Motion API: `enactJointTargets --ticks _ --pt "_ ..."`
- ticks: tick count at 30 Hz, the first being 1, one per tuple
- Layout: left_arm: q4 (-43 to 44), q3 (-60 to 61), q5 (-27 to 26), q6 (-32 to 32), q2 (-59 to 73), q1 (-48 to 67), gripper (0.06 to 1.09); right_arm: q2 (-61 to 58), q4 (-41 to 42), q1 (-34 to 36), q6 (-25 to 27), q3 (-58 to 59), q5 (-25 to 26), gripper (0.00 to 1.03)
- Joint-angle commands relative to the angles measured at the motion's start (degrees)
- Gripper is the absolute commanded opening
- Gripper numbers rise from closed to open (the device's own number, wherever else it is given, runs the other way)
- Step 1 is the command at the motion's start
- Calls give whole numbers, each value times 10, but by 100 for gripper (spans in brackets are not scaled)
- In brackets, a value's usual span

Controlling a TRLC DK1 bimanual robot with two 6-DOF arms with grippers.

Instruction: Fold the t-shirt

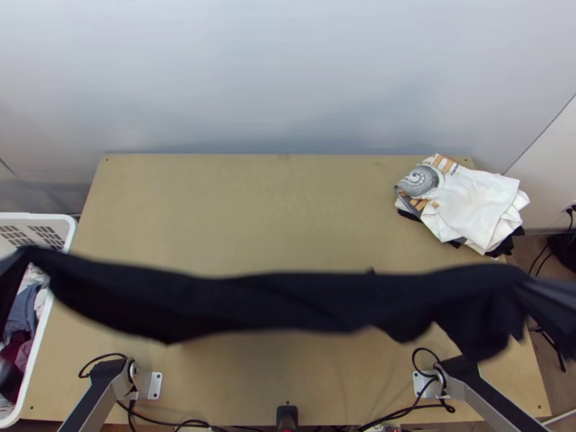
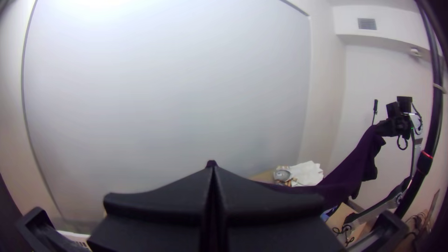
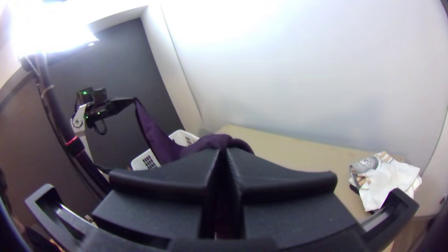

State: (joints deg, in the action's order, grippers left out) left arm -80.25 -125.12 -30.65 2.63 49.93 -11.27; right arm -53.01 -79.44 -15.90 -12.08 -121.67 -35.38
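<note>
A dark t-shirt [image 1: 302, 299] hangs stretched and bunched in a long band high above the table, from one side of the top view to the other. At its left end is my left gripper [image 1: 10, 268], and at its right end my right gripper [image 1: 553, 294], both blurred. In the left wrist view my left gripper [image 2: 212, 164] has its fingers together, the shirt [image 2: 347, 179] running off to the other gripper. The right wrist view has my right gripper [image 3: 223, 150] closed on the purple-looking cloth [image 3: 161, 140], which rises to the left gripper's fingertips.
A pile of clothes with a white printed shirt [image 1: 482, 205] on top lies at the table's far right corner. A white basket [image 1: 63, 229] holding clothes stands by the left edge. The wooden table [image 1: 252, 209] stretches beneath the shirt.
</note>
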Motion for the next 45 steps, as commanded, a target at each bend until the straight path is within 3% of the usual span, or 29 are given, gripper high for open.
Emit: enactJointTargets --ticks 1,5,9,14,18,20,24,31,41,45 --pt "6 -36 3 -32 -50 41 10 47 2 64 -25 -57 -69 3" --pt "26 23 22 -25 -73 51 10 69 4 81 -18 -11 -75 3" --pt "117 197 44 9 -111 53 10 112 93 92 3 202 -60 3" --pt "271 480 57 49 -122 45 10 107 204 97 98 478 22 3" --pt "427 685 60 61 -65 19 10 8 328 169 187 639 36 3" --pt "510 751 87 62 -1 18 10 -80 386 182 212 670 37 3" --pt "594 755 141 62 122 45 10 -265 438 199 220 620 38 3" --pt "641 655 196 65 341 62 10 -523 415 171 220 412 50 3" --pt "621 462 270 60 533 81 10 -683 399 126 176 183 116 3" --pt "594 385 276 58 581 78 10 -709 394 120 165 142 136 3"
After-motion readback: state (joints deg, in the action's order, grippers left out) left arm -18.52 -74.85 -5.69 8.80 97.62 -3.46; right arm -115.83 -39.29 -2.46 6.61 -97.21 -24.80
